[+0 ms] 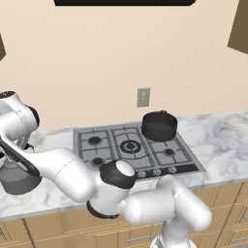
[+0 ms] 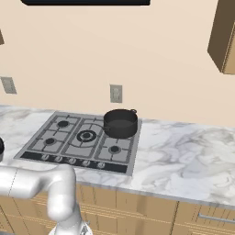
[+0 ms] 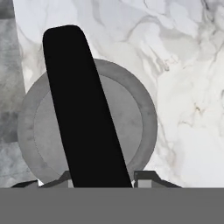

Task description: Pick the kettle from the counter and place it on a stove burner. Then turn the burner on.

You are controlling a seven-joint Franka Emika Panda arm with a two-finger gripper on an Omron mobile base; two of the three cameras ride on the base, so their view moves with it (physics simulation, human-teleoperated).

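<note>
Pick-up step in hand, by the look of it; kettle (image 3: pixel 127 118) sitting on the marbled worktop (image 3: pixel 188 87) off the left end of the cooktop (image 1: pixel 186 154), well apart from every burner, seen in the left base view low at the far left edge under the arm's wrist. From the hand view, looking straight down on the grey lid with the black arched handle (image 3: pixel 83 109) crossing it and running down between the two tips of the gripper (image 3: pixel 101 180); tips standing either side of the handle, gap to the handle too hidden at the frame's bottom to judge; cannot tell whether clamped on it or merely straddling.

Black pot (image 1: pixel 159 125) occupying the rear right burner; front left small burner (image 1: pixel 98 161) bare and nearest the kettle, so a likely target. Next move calls for a firm hold on the handle, a straight lift clear of the grate, a short carry rightward, a level set-down; knobs (image 1: pixel 156 172) along the front strip untouched for now.
</note>
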